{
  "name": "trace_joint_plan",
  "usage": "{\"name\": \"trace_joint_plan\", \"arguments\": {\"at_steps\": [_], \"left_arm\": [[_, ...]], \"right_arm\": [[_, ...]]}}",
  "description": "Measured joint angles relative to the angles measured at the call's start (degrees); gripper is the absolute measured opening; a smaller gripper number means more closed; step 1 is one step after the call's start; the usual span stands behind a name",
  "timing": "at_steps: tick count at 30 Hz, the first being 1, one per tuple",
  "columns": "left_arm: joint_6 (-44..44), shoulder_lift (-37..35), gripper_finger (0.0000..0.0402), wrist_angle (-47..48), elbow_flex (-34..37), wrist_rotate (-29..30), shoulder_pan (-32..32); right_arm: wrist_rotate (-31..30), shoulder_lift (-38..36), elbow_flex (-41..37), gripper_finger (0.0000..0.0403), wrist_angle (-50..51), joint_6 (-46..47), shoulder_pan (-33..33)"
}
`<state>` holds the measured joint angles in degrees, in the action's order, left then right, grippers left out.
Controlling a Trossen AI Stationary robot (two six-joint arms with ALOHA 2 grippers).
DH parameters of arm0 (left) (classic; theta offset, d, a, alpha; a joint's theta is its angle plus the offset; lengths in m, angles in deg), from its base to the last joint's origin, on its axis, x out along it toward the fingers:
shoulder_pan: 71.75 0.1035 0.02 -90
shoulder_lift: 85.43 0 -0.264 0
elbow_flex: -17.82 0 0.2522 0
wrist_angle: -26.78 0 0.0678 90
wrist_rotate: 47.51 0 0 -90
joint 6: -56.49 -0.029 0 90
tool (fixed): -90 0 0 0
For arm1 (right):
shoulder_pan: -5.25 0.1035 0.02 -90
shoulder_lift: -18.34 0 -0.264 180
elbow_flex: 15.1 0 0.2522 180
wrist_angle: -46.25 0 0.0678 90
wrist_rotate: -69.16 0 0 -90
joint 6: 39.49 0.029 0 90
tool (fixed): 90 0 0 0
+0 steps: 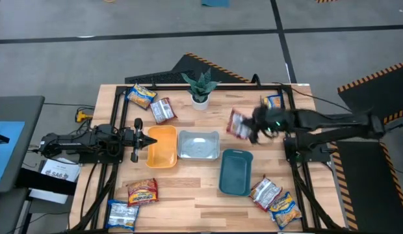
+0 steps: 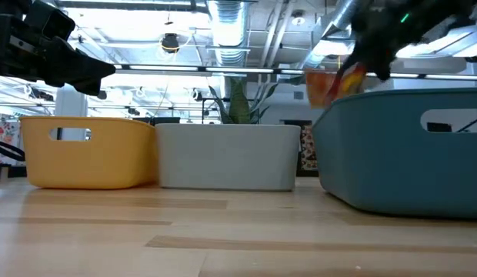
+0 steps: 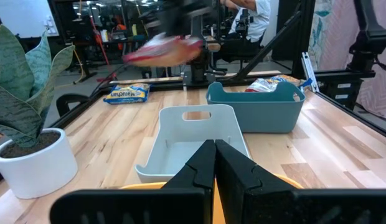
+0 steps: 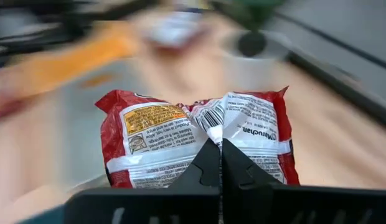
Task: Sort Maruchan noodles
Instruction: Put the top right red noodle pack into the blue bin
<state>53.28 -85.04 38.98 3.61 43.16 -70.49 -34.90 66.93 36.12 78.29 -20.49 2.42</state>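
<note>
My right gripper (image 1: 252, 130) is shut on a silver-and-red noodle packet (image 1: 237, 123), held in the air right of the plant and beyond the teal tray (image 1: 235, 172). The low view shows this packet (image 2: 331, 85) above the tray rims. My left gripper (image 1: 148, 139) hovers shut over the orange tray (image 1: 164, 153), touching nothing. Other packets lie flat on the table: two at the far left (image 1: 142, 95) (image 1: 162, 109), one at the far right (image 1: 274, 102), two at the near left (image 1: 143, 192) (image 1: 121, 213), and two at the near right (image 1: 264, 193) (image 1: 284, 209). My right gripper (image 4: 220, 146) pinches the packet between its two fingers at the middle of its printed back (image 4: 213, 127), where the wrapper creases. The fingers come from the table's right side. The packet is lifted clear of the table, its flat face spread across the fingers.
Orange, grey (image 1: 198, 144) and teal trays stand in a row across the table's middle. A potted plant (image 1: 200, 88) sits at the far middle. Black frame rails run along the table's left and right sides. Bare wood lies near the front middle edge.
</note>
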Motion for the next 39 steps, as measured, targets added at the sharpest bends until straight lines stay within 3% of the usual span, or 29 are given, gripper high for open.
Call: {"name": "trace_joint_plan", "arguments": {"at_steps": [4, 8, 14, 29, 39], "left_arm": [[0.0, 0.0, 0.0, 0.0, 0.0, 0.0, 0.0], [0.0, 0.0, 0.0, -0.01, 0.0, 0.0, 0.02], [0.0, 0.0, 0.0, -0.02, 0.0, 0.0, 0.0], [0.0, 0.0, 0.0, -0.01, 0.0, 0.0, 0.01], [0.0, 0.0, 0.0, -0.02, -0.02, 0.0, 0.0]], "right_arm": [[-0.41, -2.04, 0.07, 0.0006, -0.61, 0.4, 14.13], [-5.01, 0.63, 0.07, 0.0007, -1.32, 1.96, 26.1], [-9.91, 8.45, 0.07, 0.0007, -4.19, 5.11, 36.48], [-11.53, 23.92, 16.99, 0.0007, 5.59, 6.09, 40.69], [-10.48, 28.85, 18.23, 0.0008, 13.26, 11.45, 39.42]]}}
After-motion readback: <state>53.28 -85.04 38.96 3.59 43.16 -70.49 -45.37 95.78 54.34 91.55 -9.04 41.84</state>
